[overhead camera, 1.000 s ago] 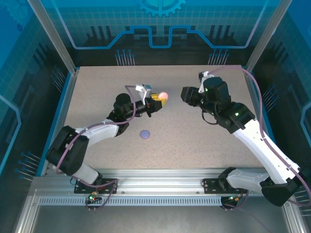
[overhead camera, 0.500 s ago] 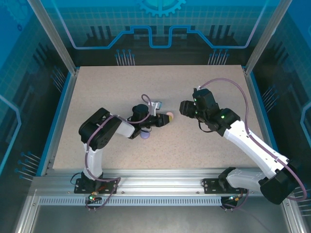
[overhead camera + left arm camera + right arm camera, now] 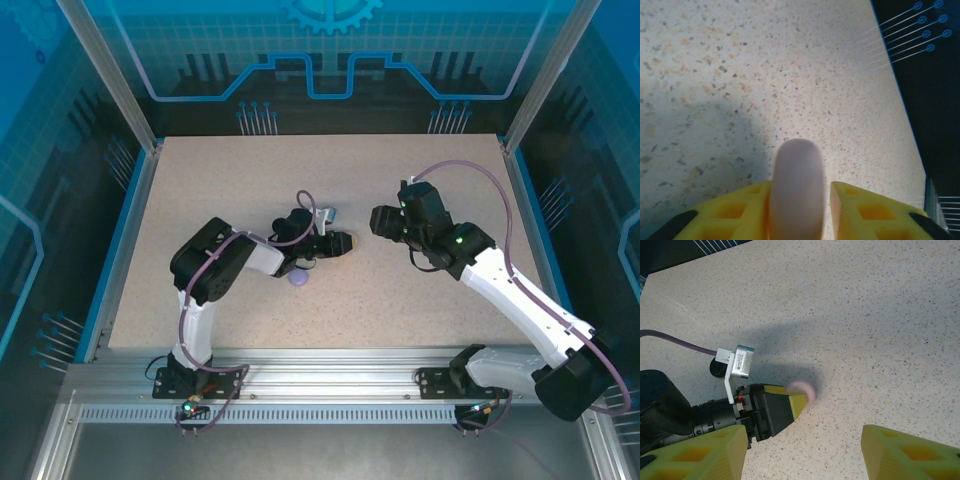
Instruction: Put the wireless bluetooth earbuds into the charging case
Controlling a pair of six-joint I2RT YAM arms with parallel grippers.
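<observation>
A pale pink round charging case point(image 3: 796, 190) stands edge-on between the yellow fingers of my left gripper point(image 3: 801, 186), low over the table. The case rests against the left finger, and a slim gap separates it from the right finger point(image 3: 850, 200). From the right wrist the same case point(image 3: 802, 388) looks blurred at the tip of the left gripper point(image 3: 345, 243). My right gripper point(image 3: 804, 432) hovers just to its right, jaws wide apart with nothing between them. A lilac case point(image 3: 298, 277) lies shut on the table beside the left forearm. The earbuds are out of view.
The speckled beige table point(image 3: 430, 300) is bounded by a blue rim and metal posts. The left arm's cable and wrist camera point(image 3: 740, 362) lie close to the right gripper's left finger point(image 3: 700, 455).
The left arm has swung down and to the right, bringing the pink case to the table, and its jaws have parted slightly. The right gripper has dropped lower and opened wider.
</observation>
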